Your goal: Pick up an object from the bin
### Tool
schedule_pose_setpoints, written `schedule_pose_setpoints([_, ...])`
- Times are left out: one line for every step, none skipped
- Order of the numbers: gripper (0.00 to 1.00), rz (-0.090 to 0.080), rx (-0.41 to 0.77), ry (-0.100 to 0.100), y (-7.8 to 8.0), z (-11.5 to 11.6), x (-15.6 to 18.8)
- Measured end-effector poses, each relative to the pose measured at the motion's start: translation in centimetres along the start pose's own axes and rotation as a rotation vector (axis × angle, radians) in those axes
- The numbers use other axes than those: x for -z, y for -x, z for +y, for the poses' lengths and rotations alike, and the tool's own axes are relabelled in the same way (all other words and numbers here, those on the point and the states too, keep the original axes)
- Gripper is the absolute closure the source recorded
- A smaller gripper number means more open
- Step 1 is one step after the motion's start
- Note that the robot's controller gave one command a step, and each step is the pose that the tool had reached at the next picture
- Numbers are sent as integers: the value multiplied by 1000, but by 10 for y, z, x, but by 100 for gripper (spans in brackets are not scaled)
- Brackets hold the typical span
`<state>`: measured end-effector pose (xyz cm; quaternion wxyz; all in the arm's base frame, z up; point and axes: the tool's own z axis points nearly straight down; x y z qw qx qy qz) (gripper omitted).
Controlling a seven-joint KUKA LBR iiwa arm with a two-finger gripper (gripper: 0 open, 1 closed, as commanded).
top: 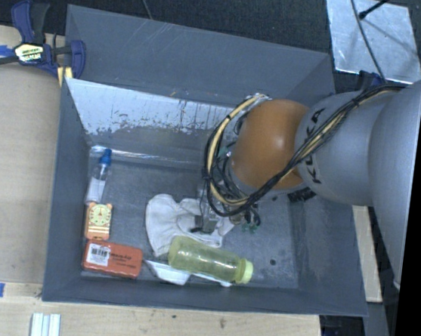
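Observation:
My gripper (206, 222) reaches down in the middle of the bin, its tip on the right part of a crumpled white cloth (166, 221). Most of the gripper is hidden under the arm's orange cover and cables. Just in front of it lies a yellow-green translucent bottle (209, 261) on its side, resting over the cloth's lower edge.
Along the bin's left side lie a small clear bottle with a blue cap (100, 176), a small yellow and orange box (99, 222) and an orange packet with a barcode label (112, 259). The arm comes in from the right over the bin's right half.

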<state>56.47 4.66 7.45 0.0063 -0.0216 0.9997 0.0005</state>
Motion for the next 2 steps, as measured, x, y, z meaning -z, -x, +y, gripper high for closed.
schedule_pose_setpoints([100, 0, -1, 0, 0, 0, 0])
schedule_pose_setpoints([100, 9, 14, -2, 11, -47, 134])
